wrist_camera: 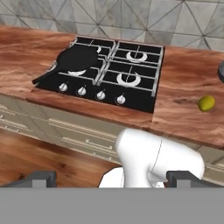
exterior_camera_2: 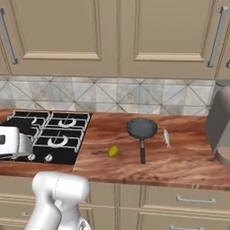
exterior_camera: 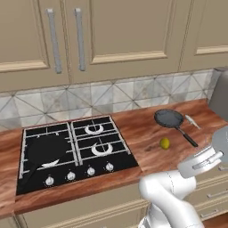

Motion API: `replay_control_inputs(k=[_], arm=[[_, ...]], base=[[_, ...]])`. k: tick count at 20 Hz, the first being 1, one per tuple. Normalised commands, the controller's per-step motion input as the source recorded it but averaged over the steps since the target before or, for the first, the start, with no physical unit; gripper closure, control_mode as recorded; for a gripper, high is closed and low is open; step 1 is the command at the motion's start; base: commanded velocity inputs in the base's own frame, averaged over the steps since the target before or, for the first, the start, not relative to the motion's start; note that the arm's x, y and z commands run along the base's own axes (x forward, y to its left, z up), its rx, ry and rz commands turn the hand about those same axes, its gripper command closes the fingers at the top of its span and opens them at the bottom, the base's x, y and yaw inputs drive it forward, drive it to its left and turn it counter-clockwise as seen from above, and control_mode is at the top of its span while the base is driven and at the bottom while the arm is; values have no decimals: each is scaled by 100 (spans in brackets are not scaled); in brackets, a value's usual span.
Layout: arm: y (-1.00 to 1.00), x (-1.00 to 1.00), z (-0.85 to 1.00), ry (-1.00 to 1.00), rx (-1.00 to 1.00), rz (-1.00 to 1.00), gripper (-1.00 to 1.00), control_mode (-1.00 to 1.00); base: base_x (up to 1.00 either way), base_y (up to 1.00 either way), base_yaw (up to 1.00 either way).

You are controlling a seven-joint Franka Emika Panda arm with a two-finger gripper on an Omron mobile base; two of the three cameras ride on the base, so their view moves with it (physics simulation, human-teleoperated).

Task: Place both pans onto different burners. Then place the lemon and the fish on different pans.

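The gripper (wrist_camera: pixel 109 178) hangs back over the floor in front of the cabinets, its two dark fingertips (wrist_camera: pixel 38 178) spread wide apart with nothing between them. Beyond it lies the wooden counter (exterior_camera: pixel 147 133). At the front of the black hob (exterior_camera: pixel 75 147) runs a row of knobs (exterior_camera: pixel 80 174); the all-black pan (exterior_camera: pixel 46 149) sits on the near left burner, its handle reaching toward the hob's front left corner. The right burners (exterior_camera: pixel 102 148) stand bare under their grates. On the counter to the right of the hob, the lemon (exterior_camera: pixel 165 143) rests nearest the front edge, well apart from the hob. Just behind it lies the grey-inside pan (exterior_camera: pixel 169 118), its handle pointing forward and to the right of the lemon. The fish (exterior_camera: pixel 192 121) lies just beside that pan on its right, on the wood. Farthest back rise the tiled wall (exterior_camera: pixel 111 95) and the cabinet doors (exterior_camera: pixel 120 35)
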Motion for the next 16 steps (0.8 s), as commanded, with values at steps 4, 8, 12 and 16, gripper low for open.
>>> replay_control_inputs(k=[4, 8, 12, 16], arm=[[0, 0, 0, 0, 0, 0, -100, 100], [0, 0, 0, 0, 0, 0, -100, 100], [0, 0, 0, 0, 0, 0, -100, 100], [0, 0, 0, 0, 0, 0, -100, 100]], base=[[0, -74, -18], [2, -68, -20], [7, -64, -20], [11, -56, -19]])
